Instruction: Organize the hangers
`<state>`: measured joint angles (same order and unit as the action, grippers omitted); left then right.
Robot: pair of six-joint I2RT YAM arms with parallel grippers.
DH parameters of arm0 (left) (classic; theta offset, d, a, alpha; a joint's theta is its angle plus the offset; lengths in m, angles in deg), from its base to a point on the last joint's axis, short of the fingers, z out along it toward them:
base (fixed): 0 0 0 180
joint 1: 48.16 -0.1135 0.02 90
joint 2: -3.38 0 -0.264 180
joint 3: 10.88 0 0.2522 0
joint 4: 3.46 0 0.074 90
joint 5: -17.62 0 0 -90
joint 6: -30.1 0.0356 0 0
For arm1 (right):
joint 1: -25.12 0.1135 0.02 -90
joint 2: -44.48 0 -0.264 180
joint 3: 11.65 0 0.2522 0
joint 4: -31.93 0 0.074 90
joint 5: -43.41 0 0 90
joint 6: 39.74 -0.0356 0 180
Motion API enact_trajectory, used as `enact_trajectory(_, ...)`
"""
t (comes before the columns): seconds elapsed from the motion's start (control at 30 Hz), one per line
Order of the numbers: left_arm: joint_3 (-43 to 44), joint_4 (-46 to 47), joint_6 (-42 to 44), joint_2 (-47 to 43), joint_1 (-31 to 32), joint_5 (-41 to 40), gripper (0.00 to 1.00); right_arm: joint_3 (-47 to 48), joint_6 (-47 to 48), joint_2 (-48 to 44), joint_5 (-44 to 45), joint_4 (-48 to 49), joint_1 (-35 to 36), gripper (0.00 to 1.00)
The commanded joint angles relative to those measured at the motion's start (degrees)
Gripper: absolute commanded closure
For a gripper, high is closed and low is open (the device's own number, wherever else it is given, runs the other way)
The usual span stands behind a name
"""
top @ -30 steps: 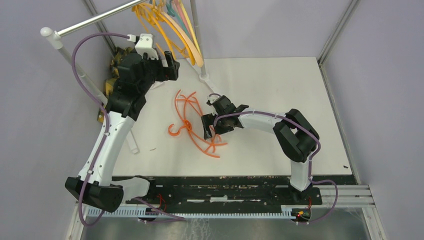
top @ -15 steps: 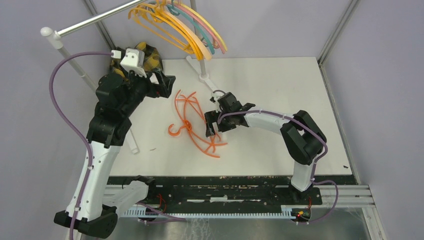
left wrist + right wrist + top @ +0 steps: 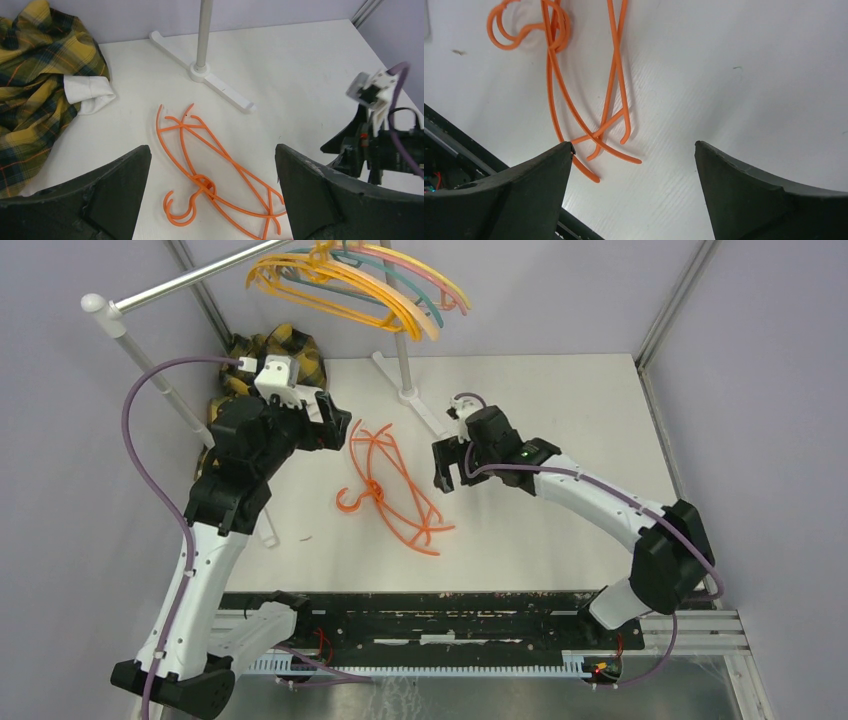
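Two orange hangers (image 3: 385, 485) lie tangled on the white table, hooks toward the near left; they also show in the left wrist view (image 3: 210, 170) and the right wrist view (image 3: 589, 90). Several more hangers (image 3: 360, 280), orange, yellow, peach, teal and pink, hang from the rail at the back. My left gripper (image 3: 333, 427) hovers open just left of the orange pair's far tips, which show between its fingers (image 3: 212, 150). My right gripper (image 3: 447, 464) stands open to the right of the pair, nothing between its fingers (image 3: 634, 145).
A yellow-black plaid cloth (image 3: 275, 348) lies bunched at the back left (image 3: 35, 75). The rack's upright pole and white foot (image 3: 405, 390) stand behind the orange pair (image 3: 202, 70). The silver rail (image 3: 190, 280) and its slanted left post (image 3: 150, 370) cross above the left arm.
My left gripper moved away from the rail, still high over the table's back left. The hung hangers swung rightward. My right gripper moved up and right, off the orange pair.
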<state>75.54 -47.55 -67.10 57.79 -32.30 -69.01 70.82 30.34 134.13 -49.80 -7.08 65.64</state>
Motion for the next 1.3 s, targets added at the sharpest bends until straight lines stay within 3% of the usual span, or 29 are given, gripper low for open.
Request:
enact_trajectory(0.0,-1.80,2.05,-4.62,-0.97,-0.30,-0.72,0.01,-0.73,0.32,-2.91,-0.17,2.44,-3.09,0.00)
enact_trajectory(0.17,-4.46,-0.12,-7.41,-0.46,-1.51,-3.06,0.01,1.75,2.31,1.56,6.76,1.56,3.57,0.03)
enact_trajectory(0.4,-12.53,1.01,-13.43,-5.50,-1.88,-9.67,0.00,8.91,3.39,11.67,4.96,2.88,13.45,0.14)
enact_trajectory(0.57,-15.87,-0.23,-13.86,-8.00,-1.84,-10.31,0.01,11.88,3.70,17.48,3.17,3.56,15.02,0.24)
enact_trajectory(0.97,-19.78,-0.82,-14.47,-11.42,-1.85,-9.34,0.02,14.84,4.89,27.32,2.81,5.55,15.12,0.31)
enact_trajectory(1.03,-19.89,-1.09,-14.42,-11.71,-1.85,-9.37,0.02,14.86,5.00,27.71,3.18,5.56,15.14,0.39)
enact_trajectory(1.27,-19.26,-1.96,-14.25,-13.08,-1.88,-8.79,0.02,13.96,5.38,26.19,3.91,4.58,14.99,0.97)
